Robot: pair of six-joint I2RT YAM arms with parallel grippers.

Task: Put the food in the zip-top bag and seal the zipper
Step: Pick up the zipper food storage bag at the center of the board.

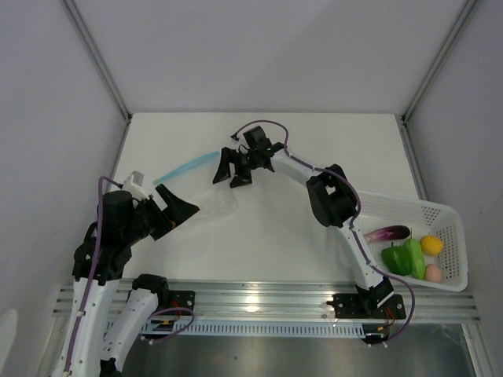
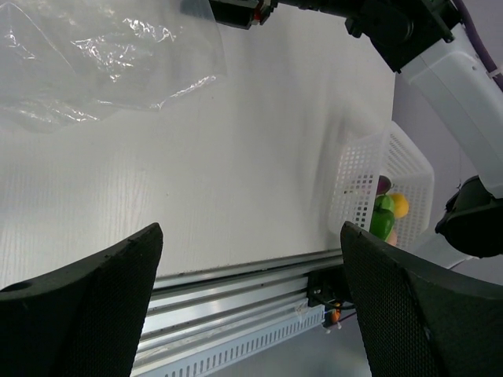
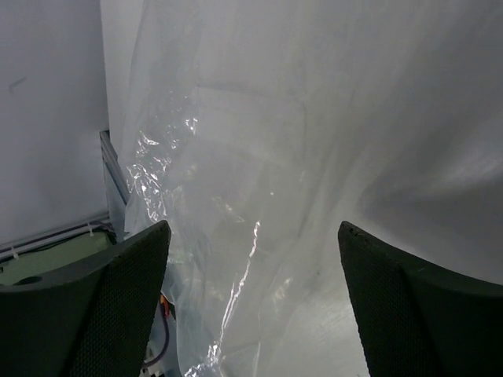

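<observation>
The clear zip-top bag (image 1: 206, 192) lies flat on the table between my two grippers, its light-blue zipper (image 1: 187, 166) running along the far-left edge. My right gripper (image 1: 233, 170) hovers open over the bag's far end; in the right wrist view the crinkled bag (image 3: 236, 204) fills the space below the wide-apart fingers (image 3: 102, 298). My left gripper (image 1: 179, 209) stands open at the bag's near-left side, holding nothing (image 2: 251, 259); the bag (image 2: 102, 55) lies beyond it. The food (image 1: 405, 255) sits in a basket at the right: purple, dark-green, light-green, yellow and pink pieces.
The white perforated basket (image 1: 448, 216) stands at the right table edge, also seen in the left wrist view as a basket (image 2: 369, 173) with green and yellow pieces (image 2: 385, 216). An aluminium rail (image 1: 259, 298) runs along the near edge. Walls enclose the table.
</observation>
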